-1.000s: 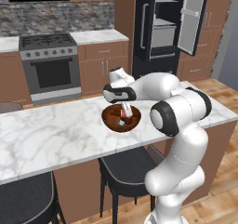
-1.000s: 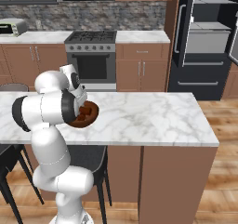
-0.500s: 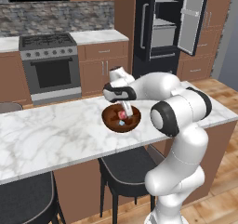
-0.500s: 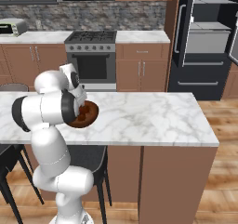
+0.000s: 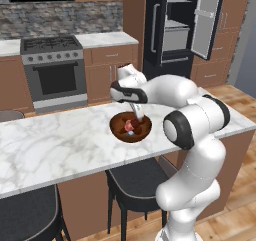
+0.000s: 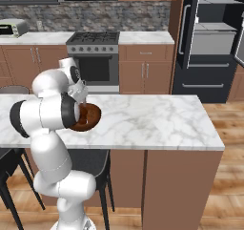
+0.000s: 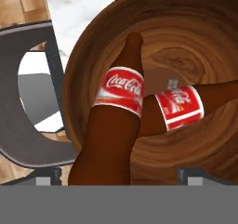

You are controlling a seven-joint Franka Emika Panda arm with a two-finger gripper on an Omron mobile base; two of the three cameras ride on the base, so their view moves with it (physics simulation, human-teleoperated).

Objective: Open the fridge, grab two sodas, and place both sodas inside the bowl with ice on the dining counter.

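**Both sodas lying in the bowl, fingers spread**

With my two-finger gripper [image 7: 118,174] hanging directly over the round dark brown wooden bowl [image 7: 195,42], I'm looking straight down into it. My fingers [image 7: 46,176] are standing wide apart on either side of the nearer dark brown cola bottle with a red label [image 7: 116,125], not pinching it as far as I can tell; its base is sitting between the tips and its narrow neck is pointing away from me. A second brown cola bottle with a red label [image 7: 183,104] is lying across the bowl's floor, passing behind the first one and touching it.

Seen from the left base camera, my gripper [image 5: 136,112] is pointing down at the bowl [image 5: 131,127], which is sitting on the long white grey-veined marble dining counter [image 5: 60,145], near the edge facing me. A dark round stool [image 5: 135,177] is standing below that edge. From the right base camera the bowl [image 6: 88,117] is showing partly behind my arm, on the counter [image 6: 152,119].

Behind the counter, the tall black French-door fridge [image 5: 175,25] is standing with its doors open, grey-white shelves showing. A steel-fronted gas range [image 5: 52,70] is sitting among brown wooden cabinets [image 5: 107,67].
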